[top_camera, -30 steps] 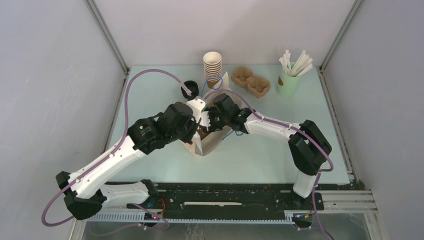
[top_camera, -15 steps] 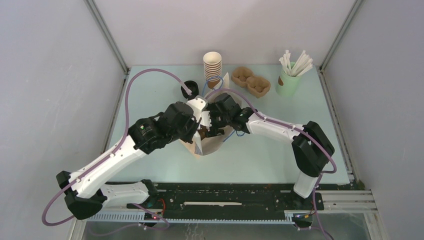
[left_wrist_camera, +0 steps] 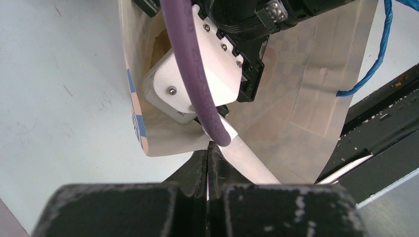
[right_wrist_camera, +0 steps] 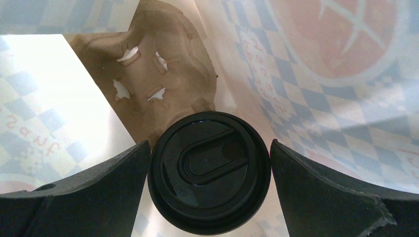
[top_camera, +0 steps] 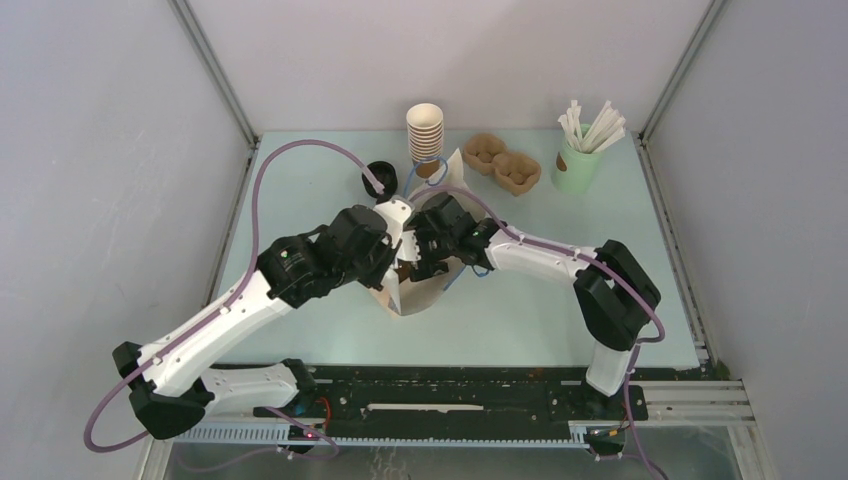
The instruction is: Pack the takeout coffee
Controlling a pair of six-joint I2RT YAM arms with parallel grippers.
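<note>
A white paper bag (top_camera: 428, 291) with blue checks stands open mid-table. My left gripper (left_wrist_camera: 208, 150) is shut on the bag's near rim (left_wrist_camera: 173, 145) and holds the mouth apart. Reaching down into the bag, my right gripper (right_wrist_camera: 209, 148) has its fingers (right_wrist_camera: 99, 192) open. Between them sits the takeout coffee (right_wrist_camera: 209, 170), of which only the black lid shows. The fingers flank the lid closely without clamping it. The cup sits on a brown pulp tray (right_wrist_camera: 163, 79) at the bag's bottom. In the top view both wrists (top_camera: 415, 240) cover the bag's mouth.
At the back stand a stack of paper cups (top_camera: 425, 128), a second pulp tray (top_camera: 503, 162) and a pale green cup with white straws (top_camera: 577, 165). A loose black lid (top_camera: 379, 178) lies back left. The bag's blue string handles (left_wrist_camera: 380, 54) hang by the right arm.
My right gripper has opened around the coffee inside the bag and its wrist has shifted slightly left. The left gripper keeps its hold on the bag's rim.
</note>
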